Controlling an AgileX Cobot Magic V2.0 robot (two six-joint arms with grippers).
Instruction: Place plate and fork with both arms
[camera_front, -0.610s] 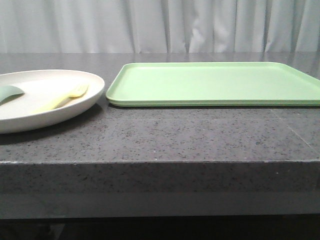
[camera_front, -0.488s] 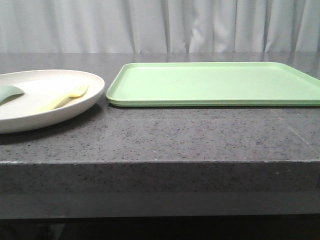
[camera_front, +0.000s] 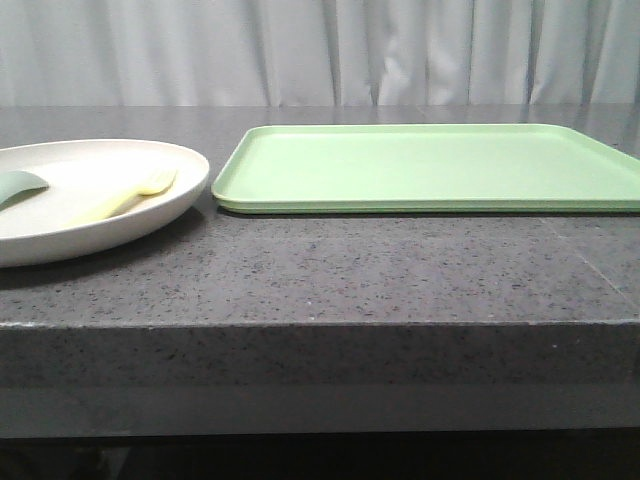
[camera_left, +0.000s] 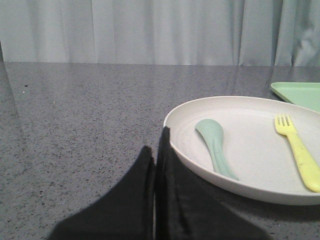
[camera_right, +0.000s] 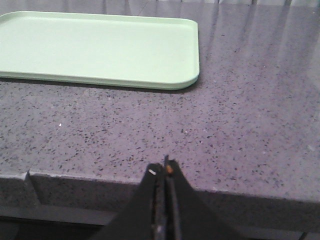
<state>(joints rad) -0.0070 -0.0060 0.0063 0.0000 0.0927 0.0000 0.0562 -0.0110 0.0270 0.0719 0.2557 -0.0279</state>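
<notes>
While both arms sit low at the near edge of the dark speckled tabletop (camera_front: 330, 270), neither holds anything. On the left wrist view the left gripper (camera_left: 156, 150) has its black fingers (camera_left: 142, 175) pressed together, their tips just beside the near rim of the plate (camera_left: 180, 155); whether they touch the rim cannot be told. On the right wrist view the right gripper (camera_right: 164, 172) also has its fingers (camera_right: 172, 200) shut flat against each other, poised at the tabletop's near edge, well apart from the tray (camera_right: 100, 47).

The plate (camera_front: 150, 215) lies flat toward the left edge of the tabletop, partly cut off by the front view's border. Inside it lies the fork (camera_left: 299, 152), pale yellow, resting on the plate's floor with its tines pointing toward the far edge; on the front view the fork (camera_front: 130, 195) lies in the part of the plate nearest the tray. Beside it in the plate, apart from it, lies a dull green spoon (camera_left: 216, 147).

The light green tray (camera_front: 430, 165) lies flat on the right half of the tabletop, its left rim just beside the plate's rim. A pale curtain (camera_front: 320, 50) hangs beyond the far edge.
</notes>
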